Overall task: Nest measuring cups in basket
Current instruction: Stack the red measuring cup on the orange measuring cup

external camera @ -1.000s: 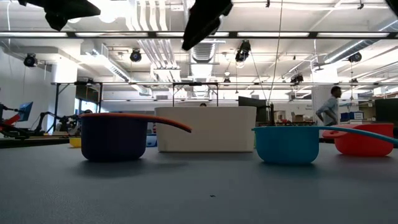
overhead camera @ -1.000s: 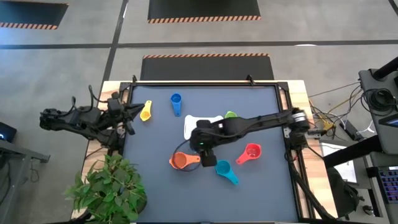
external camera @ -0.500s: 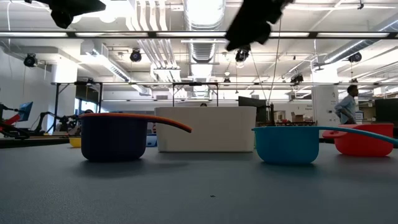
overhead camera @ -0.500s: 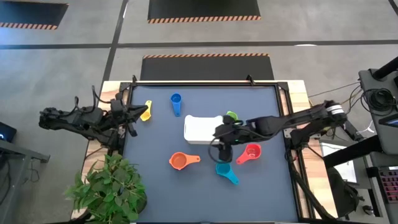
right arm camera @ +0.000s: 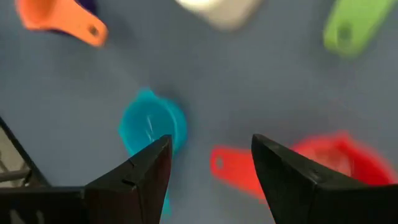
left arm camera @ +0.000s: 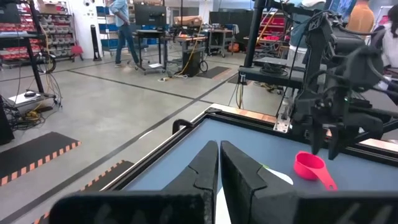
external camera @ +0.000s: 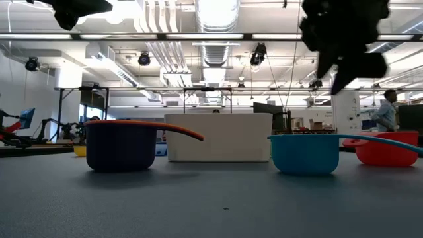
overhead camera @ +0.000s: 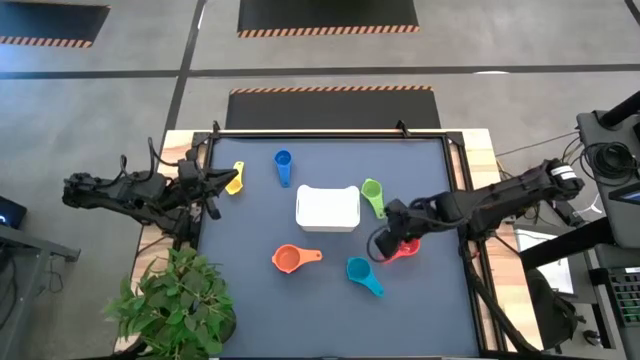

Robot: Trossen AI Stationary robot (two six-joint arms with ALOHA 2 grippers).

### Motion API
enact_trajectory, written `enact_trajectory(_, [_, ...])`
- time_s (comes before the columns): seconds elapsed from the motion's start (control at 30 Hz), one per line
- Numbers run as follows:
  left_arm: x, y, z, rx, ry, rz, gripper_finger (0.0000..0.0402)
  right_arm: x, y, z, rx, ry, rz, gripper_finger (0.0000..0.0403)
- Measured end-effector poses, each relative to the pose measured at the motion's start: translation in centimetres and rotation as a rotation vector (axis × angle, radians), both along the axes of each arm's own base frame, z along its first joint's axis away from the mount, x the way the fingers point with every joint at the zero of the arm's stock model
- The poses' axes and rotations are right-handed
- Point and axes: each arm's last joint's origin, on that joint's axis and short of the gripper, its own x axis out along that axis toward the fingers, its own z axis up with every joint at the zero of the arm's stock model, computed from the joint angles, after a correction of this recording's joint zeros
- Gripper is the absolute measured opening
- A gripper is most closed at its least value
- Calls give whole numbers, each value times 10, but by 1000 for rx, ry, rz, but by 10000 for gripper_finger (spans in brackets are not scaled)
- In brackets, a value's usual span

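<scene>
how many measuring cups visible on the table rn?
5 clearly: yellow at the left edge, blue at the back, green right of the basket, orange and teal in front. Red sits partly under the right gripper. Purple sits under the orange one.

No legible text, labels, brand marks, numbers or signs in any view. None readable on the measuring cups, the basket, the arms or the table. Background shelving and equipment in the room too small to read.
</scene>
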Motion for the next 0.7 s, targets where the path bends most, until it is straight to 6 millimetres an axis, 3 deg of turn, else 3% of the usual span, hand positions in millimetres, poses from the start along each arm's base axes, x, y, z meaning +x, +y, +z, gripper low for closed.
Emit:
enact_trajectory(0.33, [0, 0, 1, 22, 3, 0, 0, -13, 11, -14, 60, 275, -214, 208])
enact_trajectory(0.7, [0, 0, 4, 61, -5, -2, 0, 16, 3, -32, -36, 443, -190, 208])
